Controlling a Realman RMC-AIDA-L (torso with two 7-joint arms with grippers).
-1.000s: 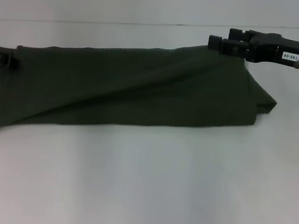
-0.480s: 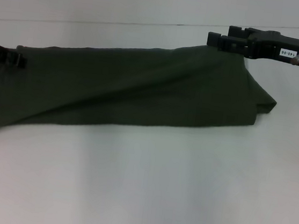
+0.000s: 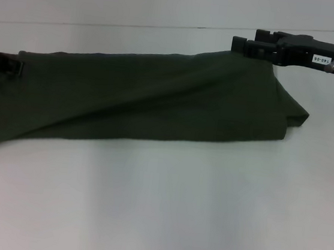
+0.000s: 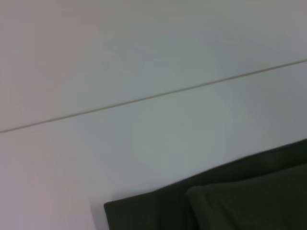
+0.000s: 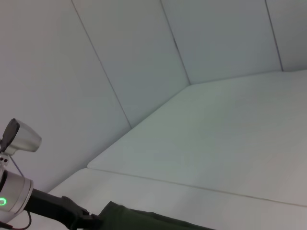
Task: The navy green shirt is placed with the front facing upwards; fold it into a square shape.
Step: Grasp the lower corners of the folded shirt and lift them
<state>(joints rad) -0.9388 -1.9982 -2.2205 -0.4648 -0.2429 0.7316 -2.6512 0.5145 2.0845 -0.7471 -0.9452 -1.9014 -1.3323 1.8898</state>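
Left gripper (image 3: pixel 18 67) has eased back; one shirt (image 3: pixel 152 99), two grippers.

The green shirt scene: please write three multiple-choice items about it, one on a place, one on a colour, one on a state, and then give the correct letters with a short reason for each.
1. Where is the right gripper?
A. at the shirt's far right top corner
B. at the shirt's near edge, in the middle
C. far from the shirt, on bare table

2. What colour is the navy green shirt?
A. white
B. dark olive green
C. red

3. How does the shirt lie?
A. rolled into a ball
B. hanging off the table
C. in a long band, with a gripper at each end

Answers:
1 A, the head view shows it on that corner.
2 B, dark green in all views.
3 C, the left gripper and the right gripper are at opposite ends.
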